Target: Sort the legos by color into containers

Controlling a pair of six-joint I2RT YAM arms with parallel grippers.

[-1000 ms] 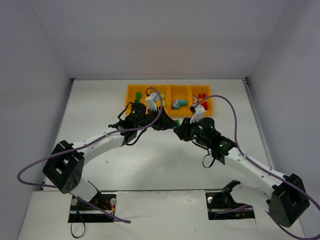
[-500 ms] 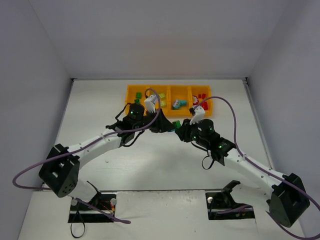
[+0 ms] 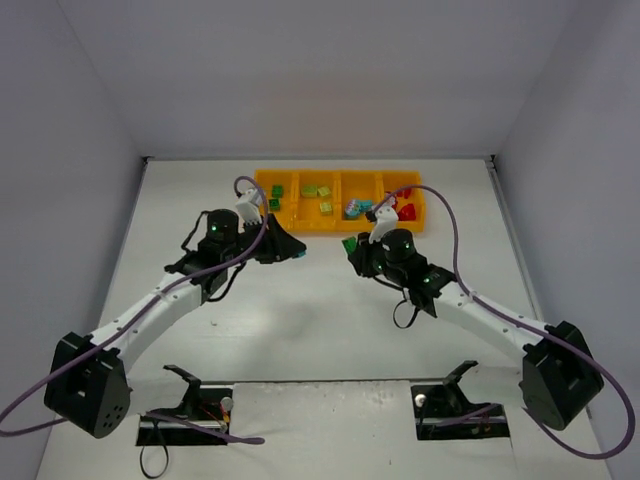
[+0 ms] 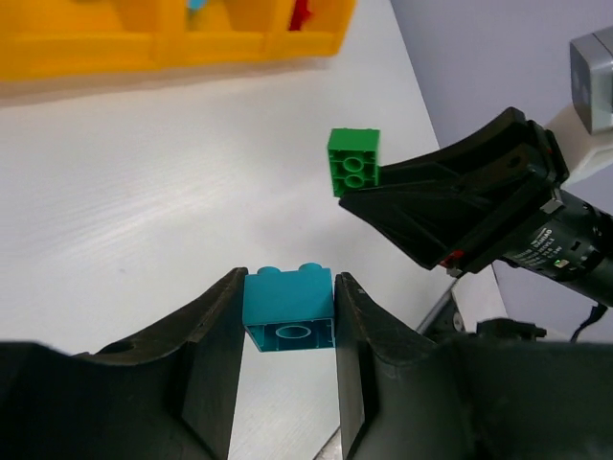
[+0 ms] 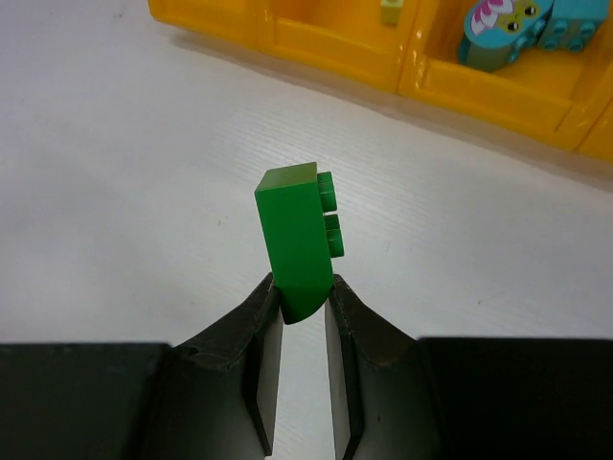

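left claw [image 4: 287,305]: clamps teal brick [image 4: 288,316] by both flat sides, studs up, over table [image 4: 144,192], near tray [image 5: 316,48] but not above it. right claw [image 5: 302,299]: pinches green brick [image 5: 295,230] at its lower end only, studs sideways, most of brick sticking out past tips; hangs over table in front of tray, close to left claw. prob. light, hard, slick plastic, both – no crush risk, but could twist or pop out w/ a shallow pinch. best hold: flat faces, mid-body, not studs. looks like carry step: teal to 3rd compartment w/ teal pieces [image 3: 357,208], green to leftmost w/ dark greens [image 3: 273,196]. needs low release so nothing bounces out.
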